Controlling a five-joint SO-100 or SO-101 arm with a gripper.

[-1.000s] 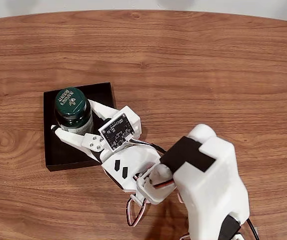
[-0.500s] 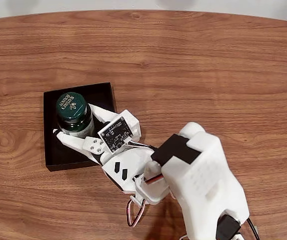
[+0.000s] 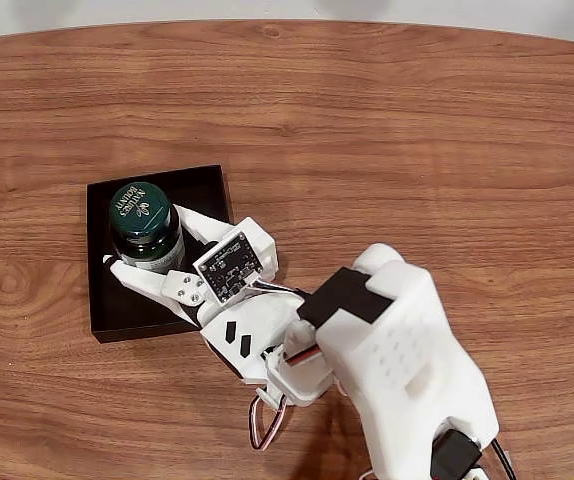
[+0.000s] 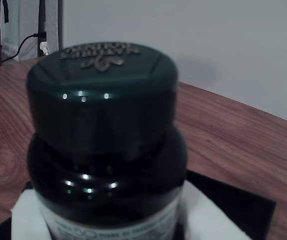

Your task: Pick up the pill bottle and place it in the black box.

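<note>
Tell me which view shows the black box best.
The fixed view: the black box shows from above as a whole rectangle with its low walls, the pill bottle upright inside between the gripper fingers. The wrist view shows a dark corner of the box behind the bottle.

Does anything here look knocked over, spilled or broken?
Nothing stands out. The pill bottle stands upright over the black box, cap on, between the fingers of the end effector. No spill or damage shows on the wooden table.
</note>
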